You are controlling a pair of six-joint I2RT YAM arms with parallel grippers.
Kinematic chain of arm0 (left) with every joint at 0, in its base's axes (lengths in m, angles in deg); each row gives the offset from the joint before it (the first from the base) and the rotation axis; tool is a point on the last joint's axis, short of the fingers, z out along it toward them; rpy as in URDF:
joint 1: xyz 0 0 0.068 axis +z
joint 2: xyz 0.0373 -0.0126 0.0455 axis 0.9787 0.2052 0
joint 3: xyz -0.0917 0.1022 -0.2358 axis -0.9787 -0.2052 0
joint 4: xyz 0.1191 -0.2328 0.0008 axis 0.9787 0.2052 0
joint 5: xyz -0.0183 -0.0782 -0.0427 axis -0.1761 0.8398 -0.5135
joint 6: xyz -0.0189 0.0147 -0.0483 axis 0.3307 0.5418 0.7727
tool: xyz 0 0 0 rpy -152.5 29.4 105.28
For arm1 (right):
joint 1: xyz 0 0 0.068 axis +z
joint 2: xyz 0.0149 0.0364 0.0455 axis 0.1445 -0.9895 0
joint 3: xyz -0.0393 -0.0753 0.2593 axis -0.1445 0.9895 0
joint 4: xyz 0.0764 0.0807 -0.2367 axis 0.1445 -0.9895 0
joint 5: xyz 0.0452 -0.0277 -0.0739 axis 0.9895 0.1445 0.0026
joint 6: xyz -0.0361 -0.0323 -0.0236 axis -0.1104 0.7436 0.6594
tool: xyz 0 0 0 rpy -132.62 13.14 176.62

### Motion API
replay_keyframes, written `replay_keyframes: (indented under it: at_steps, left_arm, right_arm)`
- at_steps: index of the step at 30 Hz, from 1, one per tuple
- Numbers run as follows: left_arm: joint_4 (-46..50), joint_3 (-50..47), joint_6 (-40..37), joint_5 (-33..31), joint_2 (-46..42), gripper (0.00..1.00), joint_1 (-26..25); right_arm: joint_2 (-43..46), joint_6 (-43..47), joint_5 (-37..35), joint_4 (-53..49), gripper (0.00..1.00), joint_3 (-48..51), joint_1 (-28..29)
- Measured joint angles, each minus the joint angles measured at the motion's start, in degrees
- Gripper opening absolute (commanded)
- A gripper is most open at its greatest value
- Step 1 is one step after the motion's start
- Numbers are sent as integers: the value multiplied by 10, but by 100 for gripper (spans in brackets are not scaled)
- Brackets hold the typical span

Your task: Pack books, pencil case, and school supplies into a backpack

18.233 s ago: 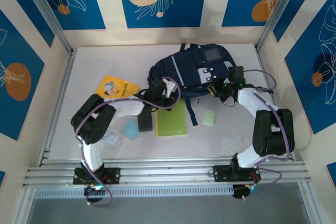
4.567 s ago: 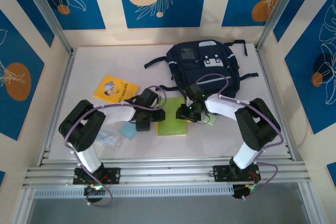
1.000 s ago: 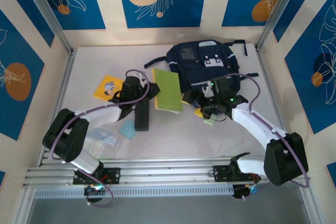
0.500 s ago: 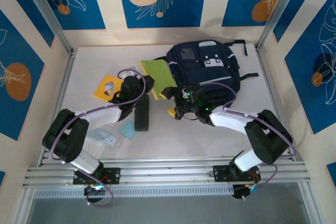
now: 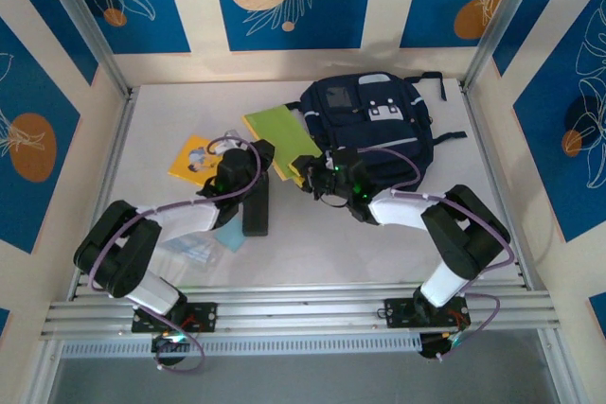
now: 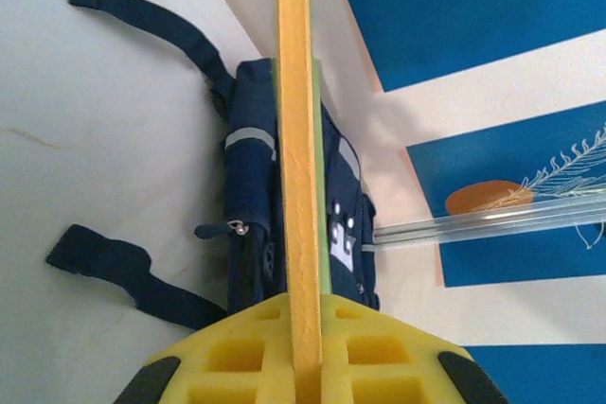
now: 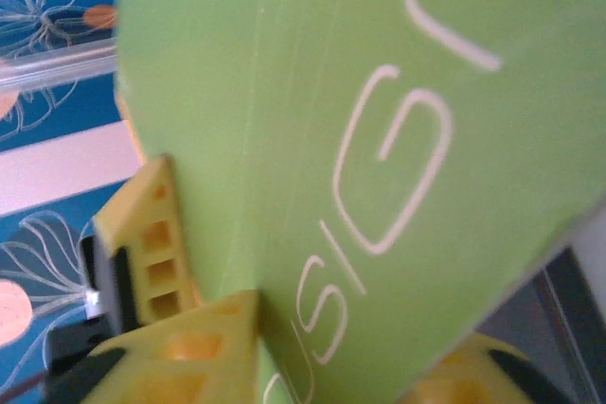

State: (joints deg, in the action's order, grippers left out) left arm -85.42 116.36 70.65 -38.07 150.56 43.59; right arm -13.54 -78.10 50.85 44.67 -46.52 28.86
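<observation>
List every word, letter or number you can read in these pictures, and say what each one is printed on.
"SIG": large white letters on the cover of the lime-green book, right wrist view; the letters on either side are cut off.
Orange-yellow book: pictured cover, any print too small to read.
Backpack: pale patches too small to tell whether they bear text.

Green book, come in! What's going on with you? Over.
Left pincer shut on the thin lime-green book. Right pincer astride it, grip unclear. Book tilted beside the navy blue fabric backpack. Nothing seen blocking.
</observation>
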Motion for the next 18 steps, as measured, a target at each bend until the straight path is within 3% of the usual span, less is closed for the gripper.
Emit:
replay_keyframes:
  at_steps: [1,4,6,12,18]
  left_arm:
    - [1,-1,1,-3,0,7,0]
    - [3,-2,7,1,0,43,0]
    - [5,-3,6,18,-3,57,-6]
    - [52,5,-57,74,-16,63,-18]
    - [166,104,-207,143,-2,62,-27]
  right_arm:
    - [0,1,1,6,8,0,-2]
    - [2,8,-2,13,0,0,-6]
    - [6,12,-4,10,0,0,-17]
    - [52,59,5,-45,0,5,-82]
    - [165,165,44,-172,0,3,-206]
